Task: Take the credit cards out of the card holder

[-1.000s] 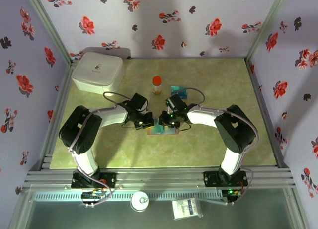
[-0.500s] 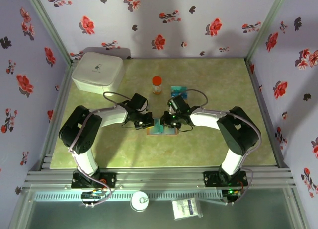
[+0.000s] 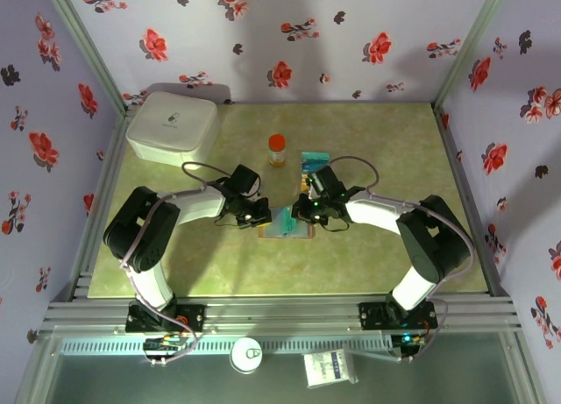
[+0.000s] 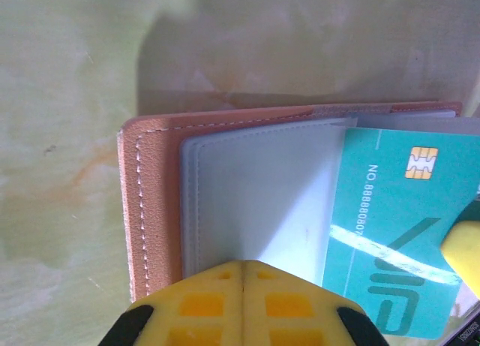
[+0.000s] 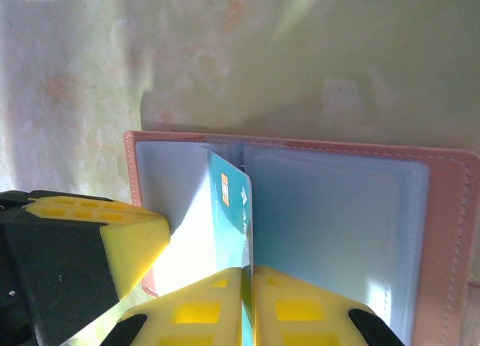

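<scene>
Card holder (image 3: pixel 289 231): lies open and flat at mid-table between both grippers, reddish-brown cover down, grey-blue sleeves up.
Left gripper (image 4: pixel 244 275): jaws pressed together with nothing between them; tips rest on the left sleeve page, probably pinning it.
Right gripper (image 5: pixel 247 275): still slightly open around the near edge of the teal card (image 5: pixel 231 200).
Teal card: close to the holder's fold, tilted up on its edge, chip end far. Cannot tell whether the far end sits inside a pocket.
Other cards (image 3: pixel 316 162): small stack on the table, just far of the right gripper.
Card handling (judged): light, thin, stiff and glossy, so it could slip between the pads. Take a deep bite on the short edge and pull in line with the pocket.
Holder handling (judged): soft and light; it will drag along unless held down.
</scene>
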Robot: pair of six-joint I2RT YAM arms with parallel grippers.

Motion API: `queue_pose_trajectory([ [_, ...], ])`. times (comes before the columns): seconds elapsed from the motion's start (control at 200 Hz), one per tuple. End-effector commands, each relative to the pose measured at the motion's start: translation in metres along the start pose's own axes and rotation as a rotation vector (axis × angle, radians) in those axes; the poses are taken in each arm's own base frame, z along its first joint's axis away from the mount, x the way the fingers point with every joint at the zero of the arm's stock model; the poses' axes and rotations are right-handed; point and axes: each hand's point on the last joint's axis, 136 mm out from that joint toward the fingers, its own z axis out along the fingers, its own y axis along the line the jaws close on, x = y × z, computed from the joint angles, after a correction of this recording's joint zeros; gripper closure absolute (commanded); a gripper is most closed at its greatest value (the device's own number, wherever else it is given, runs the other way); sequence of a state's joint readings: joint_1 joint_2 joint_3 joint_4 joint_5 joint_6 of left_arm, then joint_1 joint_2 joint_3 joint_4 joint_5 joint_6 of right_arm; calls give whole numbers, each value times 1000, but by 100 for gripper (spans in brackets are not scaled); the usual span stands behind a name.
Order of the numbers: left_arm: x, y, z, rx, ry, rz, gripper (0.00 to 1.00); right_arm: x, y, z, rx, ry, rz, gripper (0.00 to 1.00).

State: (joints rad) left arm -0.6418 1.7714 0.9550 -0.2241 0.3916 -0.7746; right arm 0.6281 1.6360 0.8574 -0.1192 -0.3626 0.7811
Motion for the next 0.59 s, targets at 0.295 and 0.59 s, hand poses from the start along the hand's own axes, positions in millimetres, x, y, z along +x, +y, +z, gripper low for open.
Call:
queue_pose_trajectory([
  [0.295,9,15,-6,-71,11,4,100,-1,-6,-9,51,-5,-7,90],
  [0.59,7,6,-3,-28,13,4,100,1,-1,-1,47,8,-8,90],
])
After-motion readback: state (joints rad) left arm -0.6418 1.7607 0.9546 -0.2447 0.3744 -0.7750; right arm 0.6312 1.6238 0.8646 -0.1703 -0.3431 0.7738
